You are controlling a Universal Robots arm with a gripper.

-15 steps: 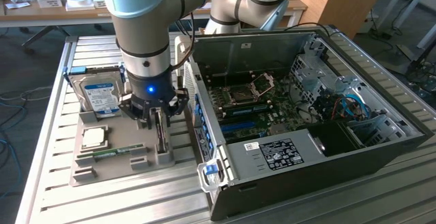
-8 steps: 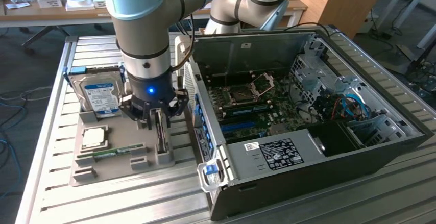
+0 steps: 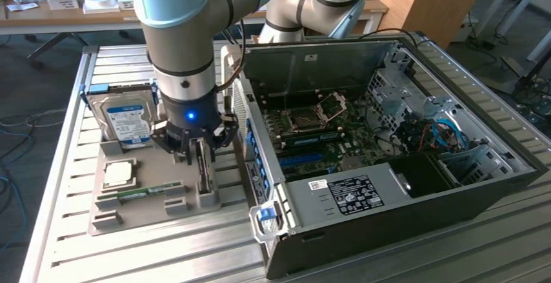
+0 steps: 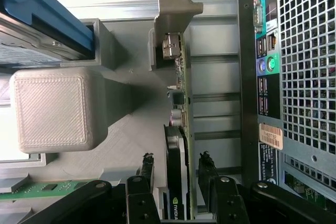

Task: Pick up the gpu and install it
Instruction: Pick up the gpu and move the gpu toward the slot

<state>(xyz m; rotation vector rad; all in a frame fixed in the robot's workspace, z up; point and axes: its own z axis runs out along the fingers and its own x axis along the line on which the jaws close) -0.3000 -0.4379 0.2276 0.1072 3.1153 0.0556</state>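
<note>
The gpu [image 3: 205, 178] stands on edge in a slot of the grey holder tray [image 3: 138, 217], just beside the open computer case [image 3: 388, 147]. My gripper [image 3: 200, 149] hangs straight down over it. In the wrist view the gpu [image 4: 178, 145] runs away from me, a green board with a dark face and a pale metal bracket [image 4: 173, 14] at its far end. My gripper [image 4: 177, 174] is open and straddles the card's near end, with one dark finger [image 4: 147, 169] on each side and a small gap to each.
The tray also holds a blue-labelled hard drive [image 3: 126, 120], a CPU [image 3: 119, 173] and a narrow RAM stick [image 3: 146, 193]. The case lies on its side with the motherboard [image 3: 327, 135] exposed. Its rear port panel [image 4: 299, 77] is close to the gripper. A grey tray post [image 4: 58, 108] rises nearby.
</note>
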